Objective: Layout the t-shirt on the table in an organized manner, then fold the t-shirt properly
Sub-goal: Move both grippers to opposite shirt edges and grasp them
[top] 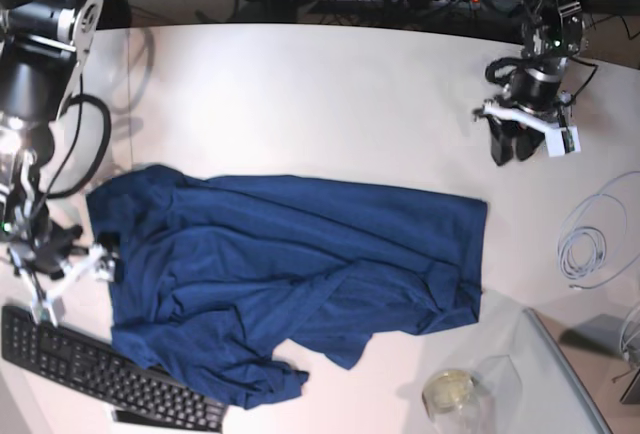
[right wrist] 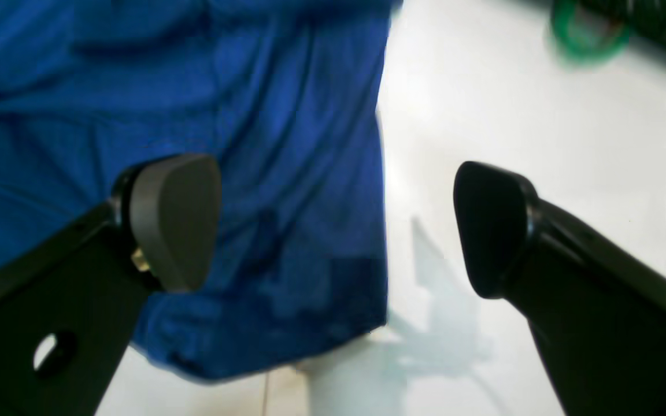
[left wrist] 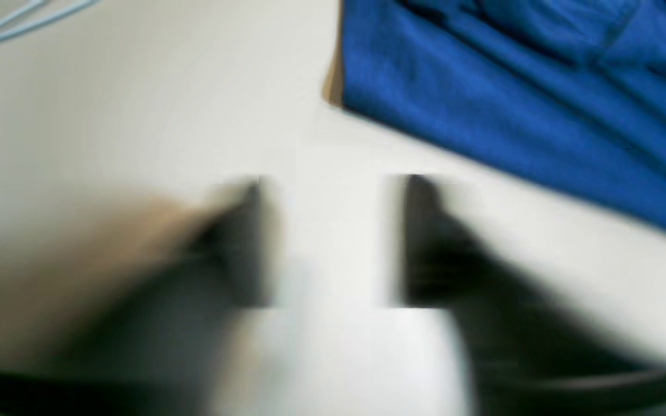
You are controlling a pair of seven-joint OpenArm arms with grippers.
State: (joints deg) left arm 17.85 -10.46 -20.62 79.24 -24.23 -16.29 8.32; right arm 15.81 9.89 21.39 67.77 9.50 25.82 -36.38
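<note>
The dark blue t-shirt point(top: 300, 264) lies rumpled and partly spread across the front half of the white table point(top: 300, 104). My right gripper point(top: 108, 257) is at the shirt's left edge. In the right wrist view it point(right wrist: 333, 228) stands wide open, one pad point(right wrist: 174, 222) over the t-shirt point(right wrist: 252, 115), the other over bare table point(right wrist: 512, 144), nothing gripped. My left gripper point(top: 512, 144) hovers at the back right, away from the cloth. In its blurred wrist view the gripper point(left wrist: 333, 242) shows a gap with only table point(left wrist: 136, 115) between the fingers; the t-shirt point(left wrist: 512, 75) lies beyond.
A black keyboard point(top: 100, 369) lies at the front left, touching the shirt's hem. At the front right stand a glass jar point(top: 450, 389) and a grey translucent tray point(top: 560, 374). A coiled cable point(top: 590, 239) lies at the right. A green ring point(right wrist: 587, 29) sits beyond the right gripper.
</note>
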